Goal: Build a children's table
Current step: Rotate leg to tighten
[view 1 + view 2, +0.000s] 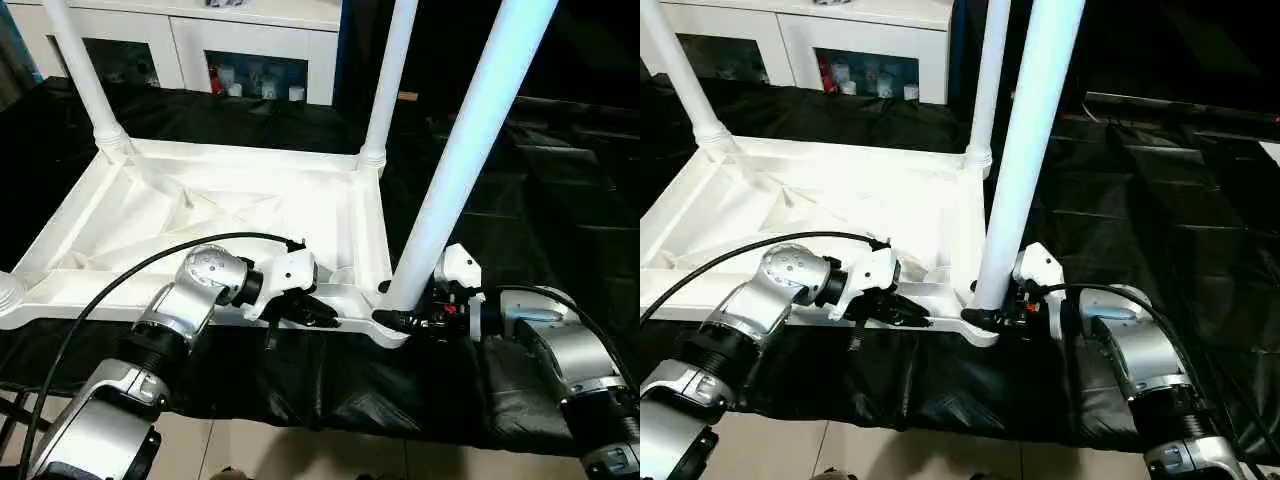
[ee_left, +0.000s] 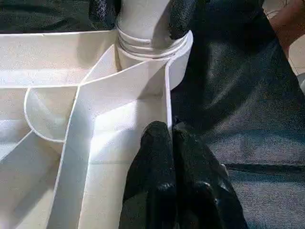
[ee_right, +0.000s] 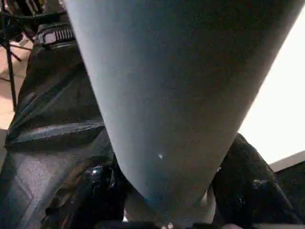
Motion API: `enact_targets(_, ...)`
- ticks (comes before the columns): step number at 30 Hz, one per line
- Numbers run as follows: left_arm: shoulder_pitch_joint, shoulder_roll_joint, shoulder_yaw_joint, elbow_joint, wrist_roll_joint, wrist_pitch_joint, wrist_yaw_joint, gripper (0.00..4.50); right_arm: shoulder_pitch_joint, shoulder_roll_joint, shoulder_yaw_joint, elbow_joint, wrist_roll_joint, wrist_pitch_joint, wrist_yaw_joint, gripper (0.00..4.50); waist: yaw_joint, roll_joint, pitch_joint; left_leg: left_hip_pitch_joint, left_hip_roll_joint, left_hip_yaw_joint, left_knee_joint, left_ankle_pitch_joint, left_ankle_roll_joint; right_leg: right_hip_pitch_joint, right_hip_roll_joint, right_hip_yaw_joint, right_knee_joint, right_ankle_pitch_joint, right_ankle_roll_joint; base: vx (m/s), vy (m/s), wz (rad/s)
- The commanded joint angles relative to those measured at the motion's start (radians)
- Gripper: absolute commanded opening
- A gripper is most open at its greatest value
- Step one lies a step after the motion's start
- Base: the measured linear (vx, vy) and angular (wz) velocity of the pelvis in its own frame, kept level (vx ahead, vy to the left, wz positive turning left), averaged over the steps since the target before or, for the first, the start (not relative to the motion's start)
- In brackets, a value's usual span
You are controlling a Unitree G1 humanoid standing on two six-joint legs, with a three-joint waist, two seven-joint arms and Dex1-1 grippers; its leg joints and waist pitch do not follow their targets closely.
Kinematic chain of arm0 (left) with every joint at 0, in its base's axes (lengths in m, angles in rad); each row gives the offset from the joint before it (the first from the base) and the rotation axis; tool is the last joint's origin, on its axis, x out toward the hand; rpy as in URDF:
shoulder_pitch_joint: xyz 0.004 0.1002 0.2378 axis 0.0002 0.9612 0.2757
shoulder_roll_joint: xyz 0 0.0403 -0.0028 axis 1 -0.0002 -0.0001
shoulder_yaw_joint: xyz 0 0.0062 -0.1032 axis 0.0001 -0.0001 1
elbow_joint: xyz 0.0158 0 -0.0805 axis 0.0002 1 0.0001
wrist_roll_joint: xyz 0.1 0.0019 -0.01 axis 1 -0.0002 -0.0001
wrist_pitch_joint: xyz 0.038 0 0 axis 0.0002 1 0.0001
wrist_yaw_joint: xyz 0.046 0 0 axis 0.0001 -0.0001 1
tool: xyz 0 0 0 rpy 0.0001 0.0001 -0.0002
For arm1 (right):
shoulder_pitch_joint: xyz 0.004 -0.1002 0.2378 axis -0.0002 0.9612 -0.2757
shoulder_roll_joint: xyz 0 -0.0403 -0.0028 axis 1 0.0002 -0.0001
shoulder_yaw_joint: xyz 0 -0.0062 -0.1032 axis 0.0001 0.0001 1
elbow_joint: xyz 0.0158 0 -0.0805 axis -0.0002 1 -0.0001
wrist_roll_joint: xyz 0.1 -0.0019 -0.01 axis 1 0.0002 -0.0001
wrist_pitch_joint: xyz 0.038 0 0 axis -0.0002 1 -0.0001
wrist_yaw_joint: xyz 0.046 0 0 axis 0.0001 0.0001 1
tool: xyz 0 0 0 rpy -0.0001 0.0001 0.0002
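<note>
- The white table top (image 1: 200,215) is lying upside down on a black cloth (image 1: 330,385), its ribbed underside facing up.
- Two legs are standing upright in the far corner sockets — the far-left leg (image 1: 85,80) and the far-right leg (image 1: 388,80).
- A third leg (image 1: 470,150) is rising tilted from the near right corner socket (image 2: 143,45), its ridged collar sitting at the socket's rim.
- The left gripper (image 1: 300,305) is resting on the top's near edge, just beside that corner, its black fingers (image 2: 167,181) pressed together against the thin side wall.
- The right gripper (image 1: 405,315) is sitting at the foot of the third leg, its fingers (image 3: 248,186) standing on either side of the tube — whether they are actually pinching it cannot be told.
- A white cabinet (image 1: 190,45) is standing beyond the cloth.
</note>
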Motion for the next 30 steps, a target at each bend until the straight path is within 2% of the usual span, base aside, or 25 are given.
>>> enact_targets(1,-0.006,-0.029,-0.011,0.020,0.026,0.035,0.072,0.00,0.032,0.047,0.010,0.018,0.024,0.053,-0.049,2.10,0.001,0.006,-0.049,0.000,0.025,0.003,-0.062,-0.234,0.052,0.049,-0.050,0.040,-0.058,-0.207,-0.228,0.000,0.000,0.00)
enact_targets(2,-0.018,-0.062,-0.003,0.034,0.030,0.061,0.133,0.00,0.037,0.083,-0.008,0.029,0.023,0.056,-0.114,2.10,0.000,0.007,-0.045,0.002,0.025,0.003,-0.063,-0.252,0.044,0.046,-0.051,0.040,-0.063,-0.241,-0.222,0.000,0.000,0.00)
enact_targets(3,-0.019,-0.065,-0.002,0.035,0.030,0.062,0.137,0.00,0.037,0.086,-0.009,0.029,0.023,0.057,-0.118,2.09,-0.002,0.005,-0.042,0.005,0.023,0.001,-0.067,-0.287,0.033,0.044,-0.052,0.039,-0.072,-0.314,-0.206,0.000,0.000,0.00)
enact_targets(5,-0.025,-0.098,0.000,0.037,0.030,0.091,0.175,0.00,0.035,0.121,-0.023,0.053,0.003,0.043,-0.198,2.07,-0.003,0.004,-0.042,0.005,0.023,-0.003,-0.069,-0.307,0.025,0.042,-0.054,0.040,-0.079,-0.385,-0.176,0.000,0.000,0.00)
enact_targets(7,-0.031,-0.133,0.001,0.043,0.033,0.111,0.218,0.00,0.029,0.157,-0.035,0.076,-0.010,0.036,-0.270,2.04,-0.008,0.006,-0.040,0.006,0.023,-0.004,-0.071,-0.324,0.015,0.037,-0.053,0.039,-0.082,-0.406,-0.167,0.000,0.000,0.00)
enact_targets(9,-0.039,-0.202,0.000,0.048,0.037,0.149,0.289,0.00,0.006,0.237,-0.066,0.131,-0.024,0.038,-0.423,2.04,-0.012,0.006,-0.040,0.005,0.020,-0.009,-0.072,-0.337,0.002,0.038,-0.055,0.037,-0.085,-0.433,-0.153,0.000,0.000,0.00)
enact_targets(11,-0.040,-0.231,-0.003,0.049,0.039,0.165,0.317,0.00,-0.008,0.274,-0.079,0.157,-0.029,0.045,-0.489,2.03,-0.019,0.005,-0.040,-0.001,0.020,-0.011,-0.074,-0.343,-0.001,0.039,-0.054,0.035,-0.086,-0.450,-0.140,0.000,0.000,0.00)
enact_targets(13,-0.041,-0.265,-0.012,0.049,0.049,0.177,0.353,0.00,-0.043,0.324,-0.096,0.213,-0.038,0.044,-0.581,2.03,-0.027,0.006,-0.040,0.000,0.018,-0.012,-0.073,-0.353,-0.001,0.035,-0.054,0.035,-0.087,-0.448,-0.141,0.000,0.000,0.00)
enact_targets(14,-0.042,-0.290,-0.015,0.052,0.059,0.189,0.384,0.00,-0.081,0.373,-0.122,0.268,-0.050,0.045,-0.679,2.03,-0.031,0.016,-0.041,-0.002,0.017,-0.014,-0.073,-0.355,-0.002,0.038,-0.053,0.034,-0.087,-0.438,-0.142,0.000,0.000,0.00)
enact_targets(15,-0.042,-0.291,-0.015,0.052,0.059,0.190,0.386,0.00,-0.083,0.376,-0.123,0.271,-0.050,0.045,-0.683,2.02,-0.040,0.011,-0.041,-0.005,0.017,-0.015,-0.074,-0.362,-0.006,0.038,-0.051,0.034,-0.086,-0.428,-0.142,0.000,0.000,0.00)
enact_targets(17,-0.046,-0.312,-0.020,0.059,0.073,0.190,0.420,0.00,-0.144,0.435,-0.143,0.348,-0.065,0.024,-0.804,2.02,-0.045,0.015,-0.041,-0.004,0.015,-0.016,-0.074,-0.372,-0.012,0.035,-0.051,0.032,-0.087,-0.432,-0.141,0.000,0.000,0.00)
enact_targets(18,-0.048,-0.312,-0.021,0.063,0.077,0.184,0.427,0.00,-0.170,0.453,-0.144,0.376,-0.080,0.012,-0.856,2.02,-0.049,0.012,-0.042,-0.002,0.014,-0.016,-0.073,-0.378,-0.012,0.034,-0.050,0.033,-0.088,-0.431,-0.141,0.000,0.000,0.00)
enact_targets(20,-0.049,-0.312,-0.020,0.065,0.081,0.181,0.430,0.00,-0.189,0.464,-0.147,0.398,-0.095,-0.001,-0.891,2.02,-0.053,0.013,-0.041,0.000,0.013,-0.014,-0.073,-0.385,-0.008,0.032,-0.048,0.033,-0.089,-0.421,-0.144,0.000,0.000,0.00)
enact_targets(22,-0.048,-0.298,-0.015,0.064,0.084,0.164,0.423,0.00,-0.203,0.468,-0.133,0.406,-0.119,-0.037,-0.887,2.02,-0.057,0.013,-0.042,-0.004,0.014,-0.014,-0.073,-0.380,-0.005,0.034,-0.048,0.035,-0.085,-0.389,-0.154,0.000,0.000,0.00)
enact_targets(23,-0.047,-0.283,-0.006,0.060,0.081,0.134,0.416,0.00,-0.200,0.458,-0.114,0.393,-0.141,-0.075,-0.867,2.58,-0.055,0.010,-0.043,-0.003,0.016,-0.011,-0.072,-0.367,0.003,0.033,-0.048,0.036,-0.084,-0.356,-0.162,0.000,0.000,0.00)
enact_targets(25,-0.046,-0.273,-0.003,0.055,0.077,0.125,0.405,0.00,-0.195,0.454,-0.116,0.381,-0.138,-0.081,-0.849,2.72,-0.055,0.010,-0.044,-0.004,0.015,-0.010,-0.072,-0.359,0.007,0.035,-0.047,0.037,-0.081,-0.342,-0.166,0.000,0.000,0.00)
enact_targets(26,-0.044,-0.256,-0.002,0.049,0.076,0.119,0.392,0.00,-0.188,0.447,-0.122,0.370,-0.129,-0.089,-0.814,2.70,-0.050,0.009,-0.047,-0.002,0.016,-0.006,-0.069,-0.322,0.020,0.037,-0.048,0.039,-0.077,-0.287,-0.185,0.000,0.000,0.00)
enact_targets(28,-0.039,-0.231,-0.006,0.046,0.080,0.111,0.371,0.00,-0.171,0.426,-0.118,0.340,-0.118,-0.098,-0.748,2.98,-0.044,0.009,-0.048,0.001,0.017,-0.001,-0.066,-0.289,0.034,0.039,-0.047,0.041,-0.071,-0.236,-0.206,0.000,0.000,0.00)
enact_targets(30,-0.034,-0.209,-0.008,0.045,0.080,0.096,0.346,0.00,-0.159,0.403,-0.111,0.327,-0.111,-0.114,-0.693,3.13,-0.038,0.010,-0.052,-0.007,0.018,0.000,-0.063,-0.223,0.056,0.049,-0.049,0.041,-0.061,-0.160,-0.221,0.000,0.000,0.00)
